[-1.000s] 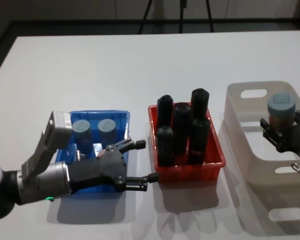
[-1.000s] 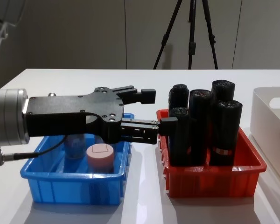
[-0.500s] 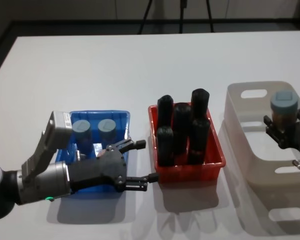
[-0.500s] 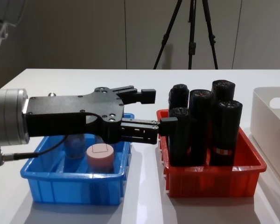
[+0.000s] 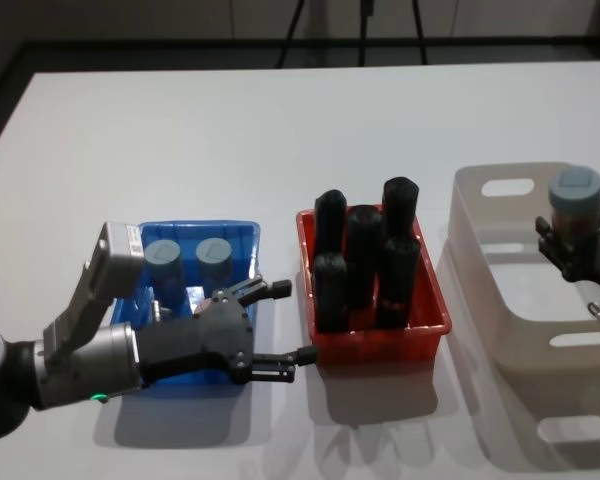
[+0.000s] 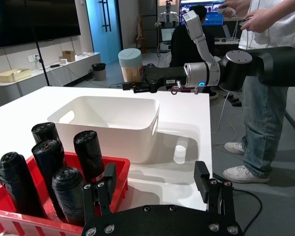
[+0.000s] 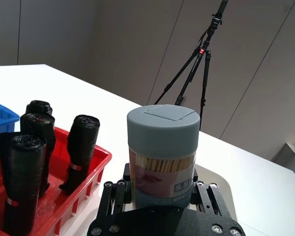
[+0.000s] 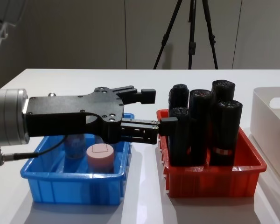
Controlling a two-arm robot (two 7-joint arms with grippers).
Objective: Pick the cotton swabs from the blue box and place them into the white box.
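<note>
The blue box (image 5: 206,228) holds two grey-blue-lidded cotton swab tubs (image 5: 163,254) at its back. A pink-lidded tub (image 8: 100,156) stands nearer its front. My left gripper (image 5: 292,322) hovers open and empty over the blue box's right edge, its fingers reaching toward the red tray. My right gripper (image 5: 578,243) is shut on a third grey-blue-lidded tub (image 5: 576,204), held upright above the right part of the white box (image 5: 480,250). The right wrist view shows that tub (image 7: 163,152) clamped at its base.
A red tray (image 8: 210,184) with several upright black rolls (image 8: 199,128) stands between the blue box and the white box. A person stands beyond the table in the left wrist view. Open table lies behind all three containers.
My right gripper has carried its tub a little to the right and higher over the white box. The left arm has not moved.
</note>
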